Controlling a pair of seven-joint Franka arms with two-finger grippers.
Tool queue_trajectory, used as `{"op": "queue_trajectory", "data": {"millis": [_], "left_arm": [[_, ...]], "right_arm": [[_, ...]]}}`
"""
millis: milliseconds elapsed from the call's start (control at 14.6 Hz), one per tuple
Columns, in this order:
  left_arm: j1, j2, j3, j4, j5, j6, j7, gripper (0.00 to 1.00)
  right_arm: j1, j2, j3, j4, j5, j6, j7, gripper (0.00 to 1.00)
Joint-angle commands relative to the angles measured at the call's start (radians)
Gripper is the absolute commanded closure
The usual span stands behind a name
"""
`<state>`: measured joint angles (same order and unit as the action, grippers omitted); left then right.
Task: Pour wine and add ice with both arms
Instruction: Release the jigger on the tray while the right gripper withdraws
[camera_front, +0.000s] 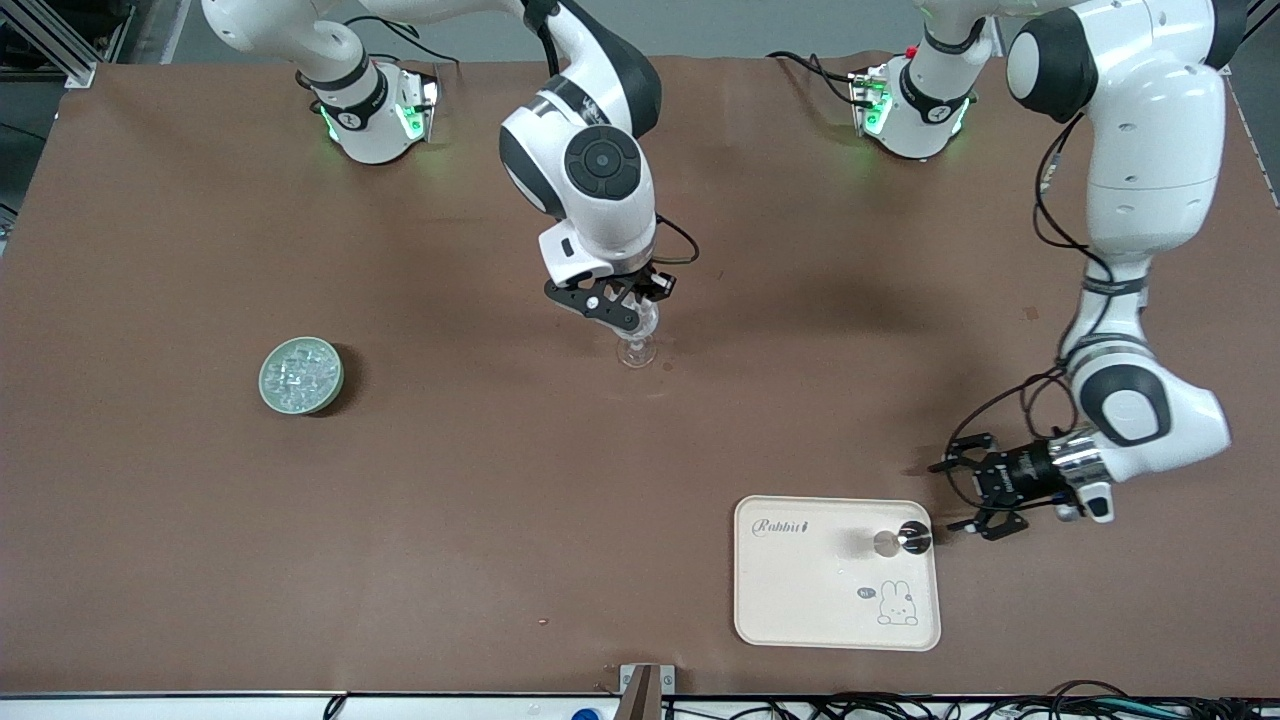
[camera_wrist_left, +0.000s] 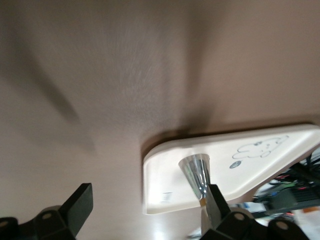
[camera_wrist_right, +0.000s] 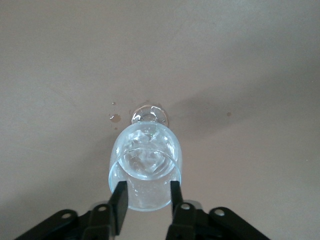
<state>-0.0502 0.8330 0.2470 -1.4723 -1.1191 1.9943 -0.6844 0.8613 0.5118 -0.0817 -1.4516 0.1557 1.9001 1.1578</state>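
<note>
The right hand (camera_front: 640, 300) is at the middle of the brown bench (camera_front: 200, 520), down around the stemmed glass (camera_front: 637, 345). In the right wrist view its fingers (camera_wrist_right: 119, 202) sit on either side of the glass bowl (camera_wrist_right: 145, 165) near the rim, close against the glass, though whether they clamp it or only flank it cannot be told. The glass stands upright on its foot, with clear contents in the bowl and a few small drops on the bench beside the foot.

The ice (camera_front: 298, 373) lies heaped in a pale green round dish (camera_front: 301, 376) toward the right arm's end of the bench, well apart from the glass.

The left hand (camera_front: 965, 495) hovers low just beside the cream tray (camera_front: 800, 590) (a rabbit drawing on it), fingers spread wide with nothing between them. A small shiny metal cup (camera_front: 900, 540) stands on the tray near that hand.
</note>
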Motion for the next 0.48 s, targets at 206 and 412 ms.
{"op": "queue_trajectory", "data": {"millis": [206, 412], "left_arm": [[-0.008, -0.035, 0.078, 0.200, 0.234, -0.071, 0.008, 0.00], [-0.002, -0.148, 0.077, 0.204, 0.235, -0.068, 0.009, 0.00]], "right_arm": [[-0.002, -0.006, -0.010, 0.005, 0.019, -0.001, -0.010, 0.32], [-0.007, -0.051, -0.019, 0.002, -0.010, -0.013, -0.074, 0.00]]}}
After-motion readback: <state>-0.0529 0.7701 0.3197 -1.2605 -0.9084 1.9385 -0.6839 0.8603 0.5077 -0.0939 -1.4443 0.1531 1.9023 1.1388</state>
